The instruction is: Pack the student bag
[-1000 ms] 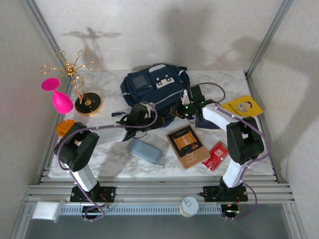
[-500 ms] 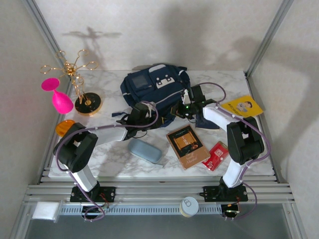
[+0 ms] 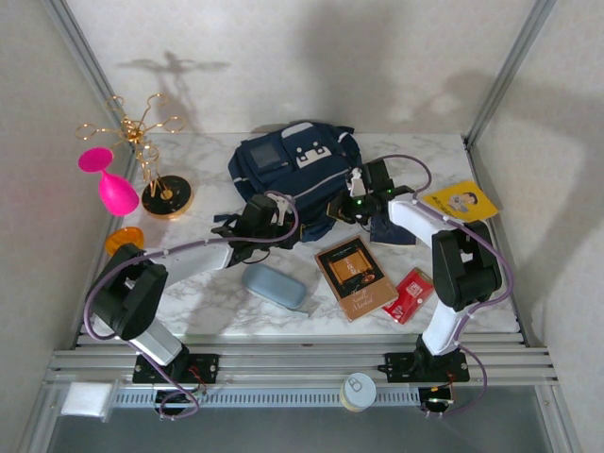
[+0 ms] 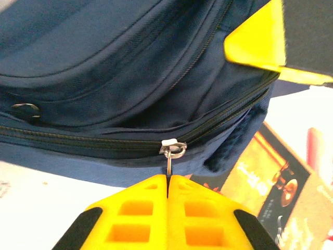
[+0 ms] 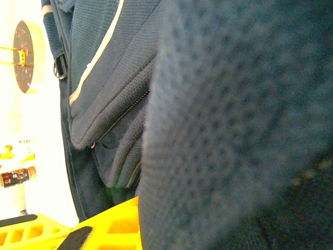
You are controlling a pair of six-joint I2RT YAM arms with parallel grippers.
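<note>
The student bag, navy with white patches, lies at the back middle of the marble table. My left gripper is at its near edge. In the left wrist view that gripper is shut on the thin metal zipper pull hanging from the slider on the bag's long, closed zipper. My right gripper is at the bag's right edge. In the right wrist view padded mesh fabric of the bag covers all but one yellow finger, and the jaws are pinched on that fabric.
A brown book, a blue-grey case and a red packet lie at the front. A yellow booklet and a small navy booklet lie right. A gold stand, pink cup and orange object are left.
My left gripper has closed onto the zipper pull, and the left arm has drawn back slightly to the left. The right arm has barely moved.
</note>
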